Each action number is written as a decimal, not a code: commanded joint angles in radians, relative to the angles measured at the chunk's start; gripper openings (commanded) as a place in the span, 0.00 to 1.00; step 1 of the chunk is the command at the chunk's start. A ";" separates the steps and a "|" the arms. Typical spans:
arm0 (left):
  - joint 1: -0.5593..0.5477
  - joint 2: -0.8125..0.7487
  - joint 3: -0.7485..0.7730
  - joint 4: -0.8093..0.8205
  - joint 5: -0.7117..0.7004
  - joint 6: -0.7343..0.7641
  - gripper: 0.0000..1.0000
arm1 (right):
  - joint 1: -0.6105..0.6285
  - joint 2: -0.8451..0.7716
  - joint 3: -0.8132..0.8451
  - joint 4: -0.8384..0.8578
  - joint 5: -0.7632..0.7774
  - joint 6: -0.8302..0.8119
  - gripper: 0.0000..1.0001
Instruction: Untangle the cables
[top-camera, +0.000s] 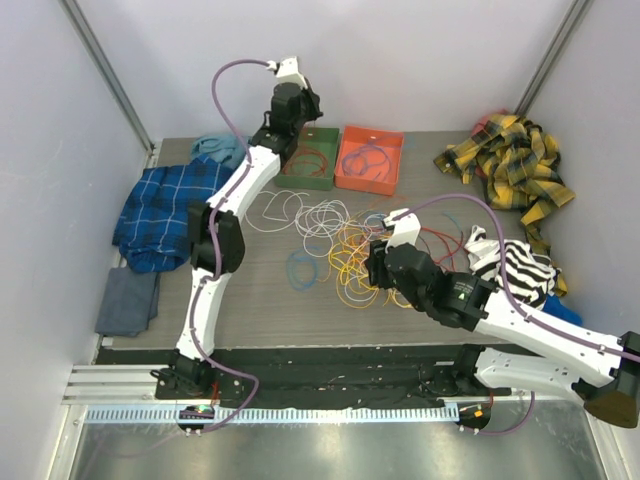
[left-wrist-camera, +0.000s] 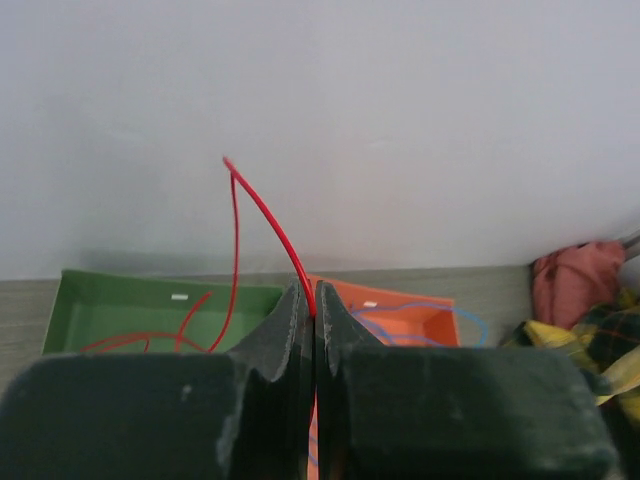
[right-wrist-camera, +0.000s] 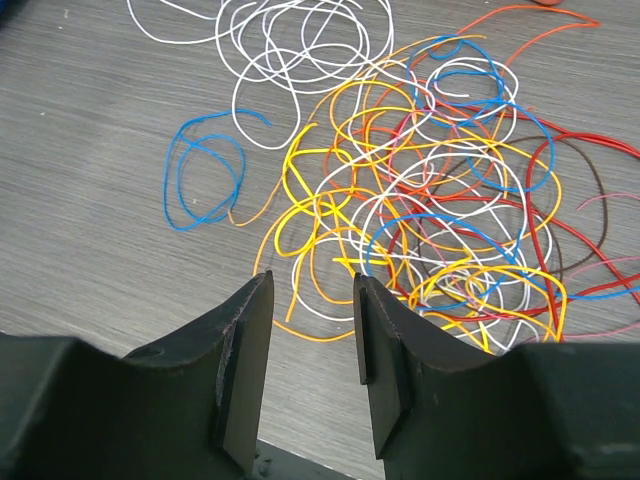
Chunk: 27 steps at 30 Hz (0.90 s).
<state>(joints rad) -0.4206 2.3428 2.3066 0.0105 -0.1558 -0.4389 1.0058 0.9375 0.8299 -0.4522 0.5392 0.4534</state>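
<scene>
Spanning the view from above, the grey wood-grain tabletop (top-camera: 250, 300) carries heaps of cloth along its edges. A blue checked cloth (top-camera: 160, 215) lies on the left and a yellow plaid cloth (top-camera: 515, 165) at the far right. A black-and-white striped cloth (top-camera: 520, 268) lies nearer on the right, and a folded grey cloth (top-camera: 128, 300) at the near left.

At the far edge two shallow trays sit side by side, the green tray (top-camera: 325, 133) left of the orange tray (top-camera: 365, 186). Each holds a few loops of wire.

The cables (top-camera: 345, 250) lie in a loose tangle at the middle of the tabletop, with yellow, orange, red, white and blue strands crossing one another. White coils sit toward the far left of the heap, and a blue loop (right-wrist-camera: 205, 165) lies flat just to its left.

The right hand (right-wrist-camera: 312, 290) hangs over the near edge of the tangle, its fingers parted with nothing between them. The left hand (left-wrist-camera: 315, 300) is raised by the trays and closed tight on a red cable (left-wrist-camera: 270, 220). That cable arches up from the fingertips and drops into the green tray.
</scene>
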 joint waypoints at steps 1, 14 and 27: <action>0.013 0.038 -0.013 0.017 0.002 -0.030 0.06 | -0.009 0.015 0.026 0.003 0.047 -0.032 0.45; 0.031 -0.103 -0.139 0.006 -0.062 -0.006 1.00 | -0.022 -0.002 0.052 -0.025 0.099 -0.015 0.45; -0.266 -0.879 -1.045 -0.044 -0.322 -0.093 1.00 | -0.537 0.035 0.003 -0.095 0.018 0.143 0.50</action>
<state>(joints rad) -0.5358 1.5738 1.4200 0.0124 -0.3565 -0.5140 0.6563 0.9005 0.8413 -0.5480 0.6373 0.5381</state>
